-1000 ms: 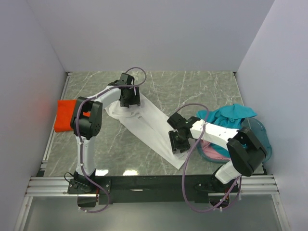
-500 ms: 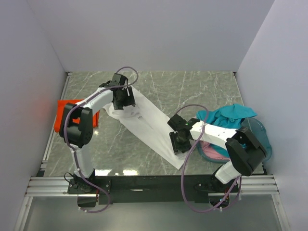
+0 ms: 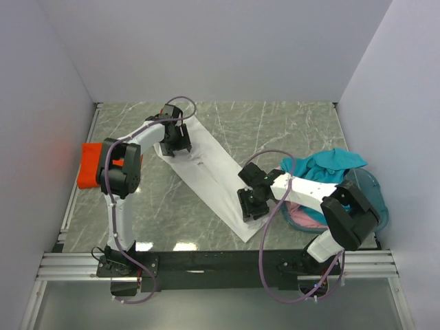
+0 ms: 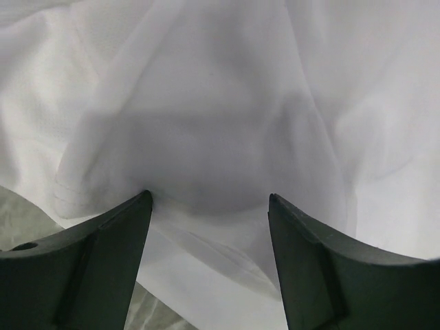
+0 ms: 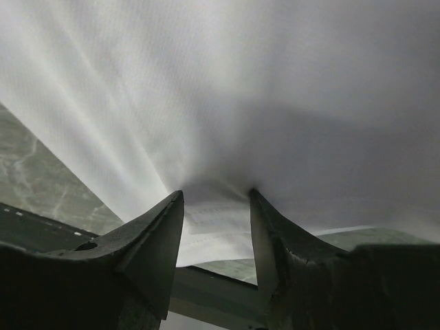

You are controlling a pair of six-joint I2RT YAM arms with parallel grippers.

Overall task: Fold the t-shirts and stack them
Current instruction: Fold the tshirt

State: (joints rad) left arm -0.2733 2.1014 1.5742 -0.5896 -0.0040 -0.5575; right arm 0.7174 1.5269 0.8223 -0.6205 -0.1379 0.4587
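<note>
Across the marble table (image 3: 295,127), diagonal: white t-shirt (image 3: 210,180) drawn taut between the arms; left gripper (image 3: 176,144) clamped on a bunch at its far end, right gripper (image 3: 249,207) pinching the near hem; judgement: pull evenly, low to the surface, lay flat without twist before folding; orange t-shirt (image 3: 93,165) folded at left edge.
</note>
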